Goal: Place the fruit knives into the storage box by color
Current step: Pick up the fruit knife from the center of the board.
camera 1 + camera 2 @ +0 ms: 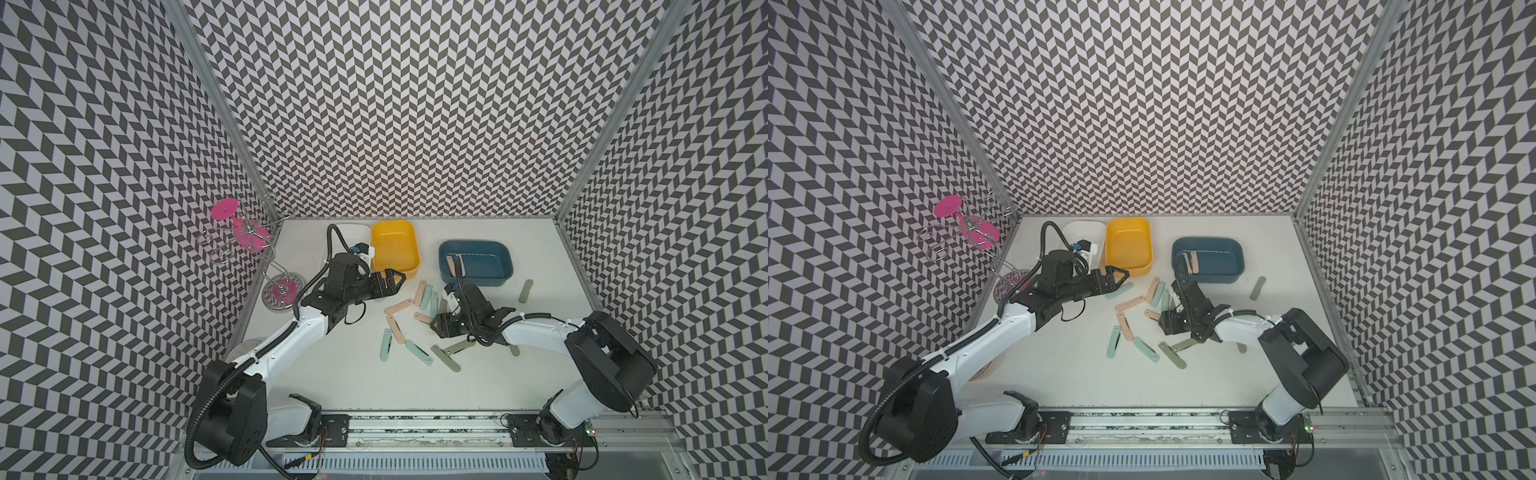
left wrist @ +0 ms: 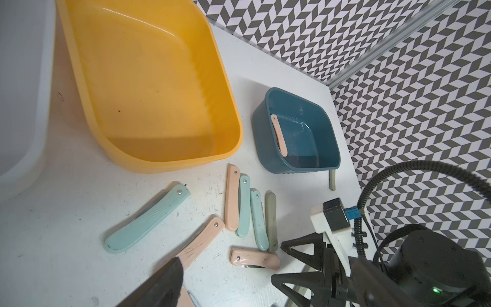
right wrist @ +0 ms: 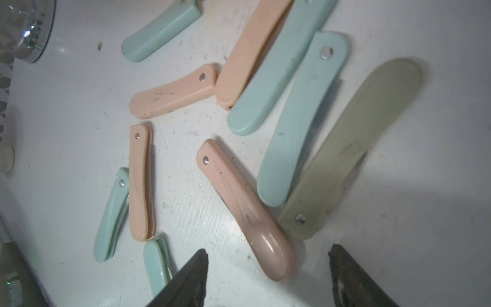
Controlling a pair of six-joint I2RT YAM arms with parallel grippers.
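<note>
Hovering over the middle of the scuffed white table [image 1: 332, 374], the right gripper [image 3: 267, 250] holds its dark, pointed jaws wide and empty — a glossy pink knife [image 3: 247, 212] lies loose, its rounded end between them. Plastic knives [image 1: 398, 308] in pink, mint and grey-green scatter there; two pink bars rest in the blue box [image 1: 478, 284] near the far edge. The left gripper [image 1: 392, 281] sits by the yellow box [image 1: 392, 249] — fully open.

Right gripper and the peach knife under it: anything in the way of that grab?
Nothing covers the peach knife; the right gripper stands open astride its rounded end. The grey-green knife lies right beside that end, its riveted tip also inside the gap, so closing may catch both.
</note>
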